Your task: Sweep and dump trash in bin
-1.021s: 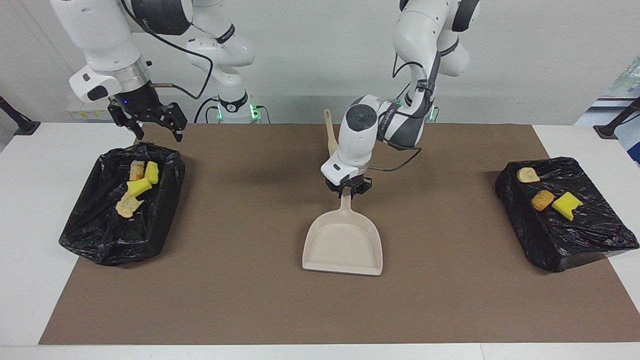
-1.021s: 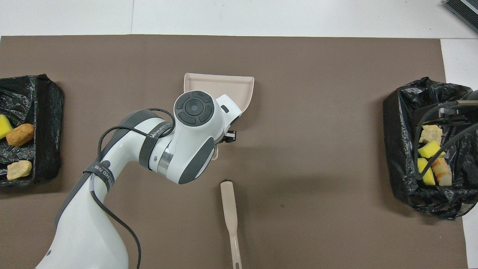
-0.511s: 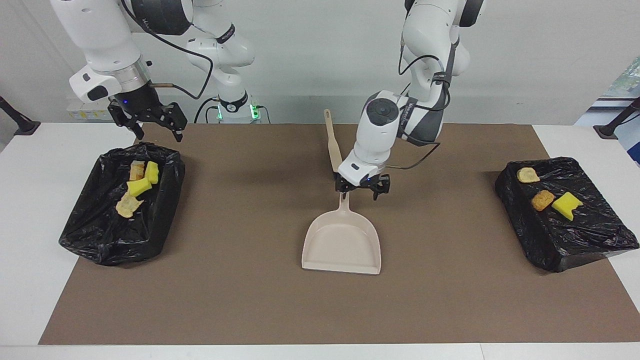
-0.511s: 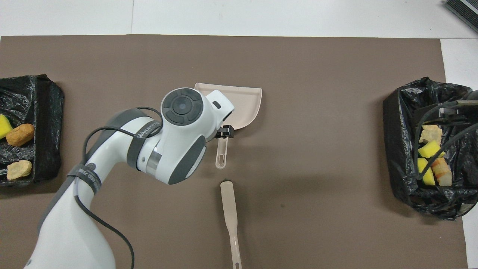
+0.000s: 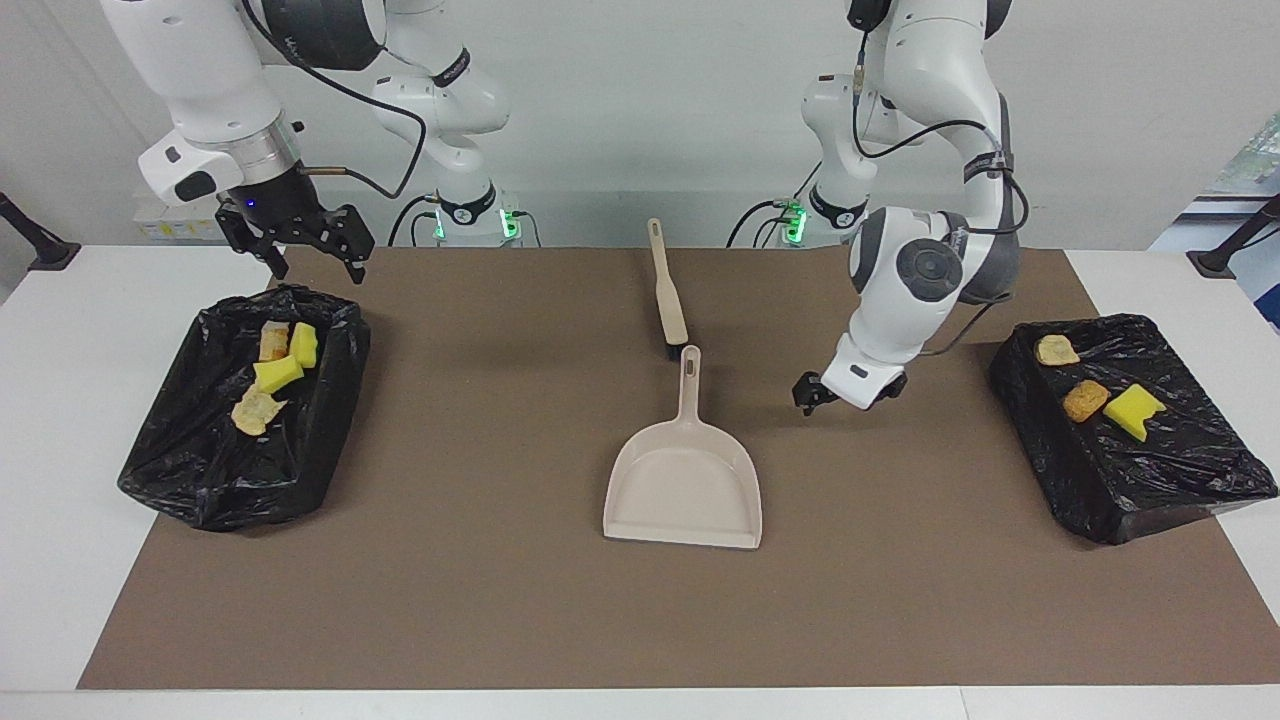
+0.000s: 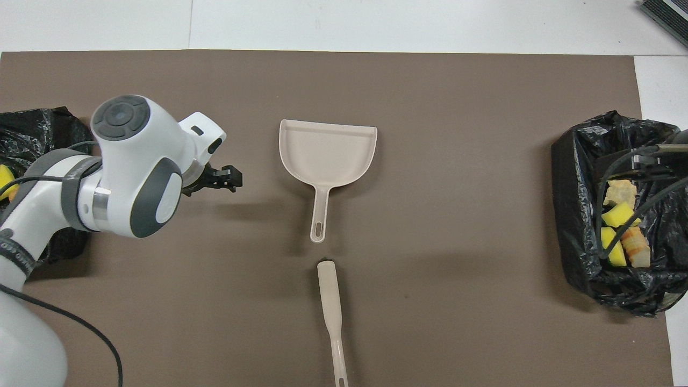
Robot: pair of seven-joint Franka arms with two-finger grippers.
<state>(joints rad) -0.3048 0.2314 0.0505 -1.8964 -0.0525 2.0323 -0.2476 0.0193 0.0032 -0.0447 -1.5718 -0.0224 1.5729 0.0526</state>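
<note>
The beige dustpan point(image 5: 683, 490) point(image 6: 328, 148) lies flat on the brown mat point(image 5: 500, 560), its handle pointing toward the robots. A beige brush point(image 5: 668, 300) point(image 6: 330, 301) lies just nearer to the robots than the handle. My left gripper point(image 5: 848, 392) point(image 6: 232, 180) hangs open and empty low over the mat, beside the handle toward the left arm's end. Several trash scraps point(image 5: 278, 375) point(image 6: 618, 215) sit in the black-bagged bin point(image 5: 200, 480) point(image 6: 575, 177). My right gripper point(image 5: 300, 245) is open and empty over that bin's nearer rim. Three more trash pieces point(image 5: 1085, 400) rest on a black-bagged mound point(image 5: 1150, 480).
The brown mat covers most of the white table point(image 5: 60, 420). The bin stands at the right arm's end and the mound at the left arm's end. In the overhead view my left arm hides most of the mound.
My left gripper opened, let go of the dustpan handle and swung toward the left arm's end of the table. The dustpan stays on the mat. The right arm has not moved.
</note>
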